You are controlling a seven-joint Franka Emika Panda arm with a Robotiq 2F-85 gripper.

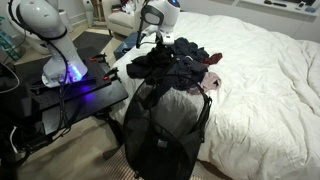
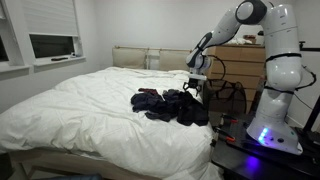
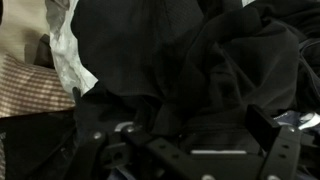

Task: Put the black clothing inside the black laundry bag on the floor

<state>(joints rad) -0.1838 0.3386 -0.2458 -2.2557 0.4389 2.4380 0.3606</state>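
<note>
A pile of black and dark clothing [image 1: 182, 60] lies at the edge of the white bed [image 1: 265, 75], and it also shows in the other exterior view [image 2: 172, 105]. The black laundry bag [image 1: 163, 135] stands open on the floor against the bed, just below the pile; in an exterior view it shows behind the arm [image 2: 232, 95]. My gripper [image 1: 154, 40] [image 2: 193, 90] is above the pile's near end. In the wrist view black cloth [image 3: 190, 70] fills the frame and my gripper [image 3: 180, 128] is open, fingers spread wide with cloth below them.
The robot's base stands on a dark table [image 1: 70, 95] beside the bag. A wooden dresser [image 2: 245, 60] is behind the arm. A pale patterned garment [image 3: 65, 50] and checked fabric [image 3: 20, 90] lie next to the black cloth. Light fabric [image 1: 178, 103] shows through the bag's mesh.
</note>
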